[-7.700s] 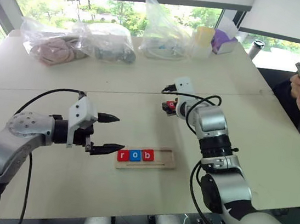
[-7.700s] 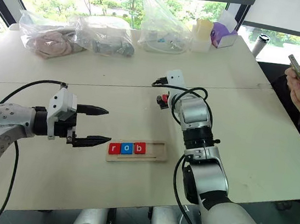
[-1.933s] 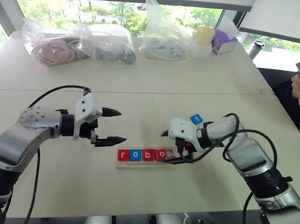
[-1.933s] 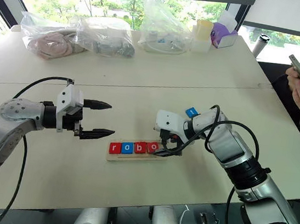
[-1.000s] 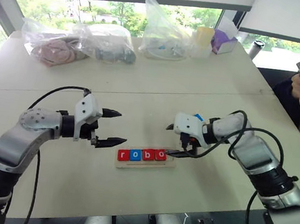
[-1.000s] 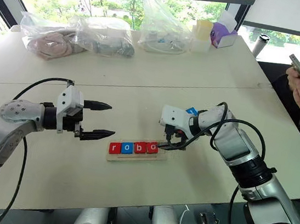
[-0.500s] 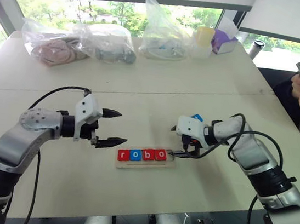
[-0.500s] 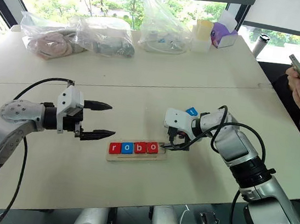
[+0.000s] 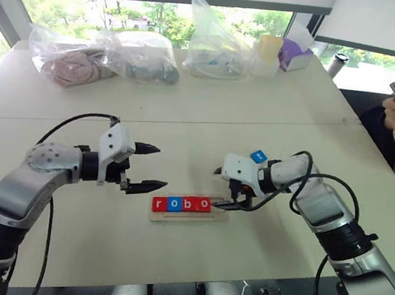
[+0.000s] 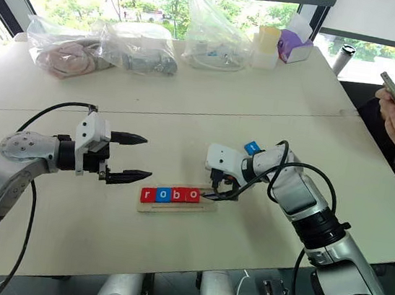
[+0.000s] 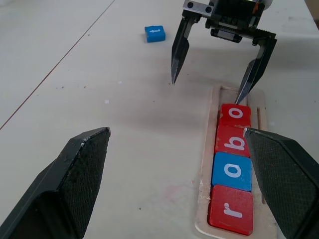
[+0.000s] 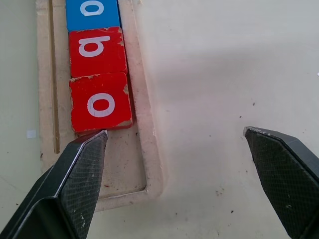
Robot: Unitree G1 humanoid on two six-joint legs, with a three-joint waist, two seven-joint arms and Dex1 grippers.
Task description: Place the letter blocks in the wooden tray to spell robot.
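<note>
The right gripper's (image 9: 225, 188) fingers stand wide apart, holding nothing, with one fingertip (image 12: 94, 142) at the outer edge of the last red "o" block (image 12: 100, 104) and the other out over the bare table (image 9: 168, 260). Over the last second this gripper has slid a little along the tray (image 9: 187, 215) toward the robot's left, and the tray with its row of blocks has shifted slightly that way too, which reads as a nudge to close the tiles up. Four blocks now sit in the groove, red "r" (image 11: 232, 210), blue "o" (image 11: 233, 171), red "b" (image 11: 234, 141) and the red "o", edge to edge and spelling "robo"; several seconds earlier only "rob" lay there. The tray lies near the middle of the table's front half, with an open slot at its right end. The blue "t" block (image 9: 258, 156) lies loose on the table behind the right wrist, well apart from the tray. The left gripper (image 9: 153, 166) has kept its place just beyond the tray's left end, its fingers also spread and empty. Judging from this, one tile is left: the "t" must be fetched and set into the free slot beside the last "o".
</note>
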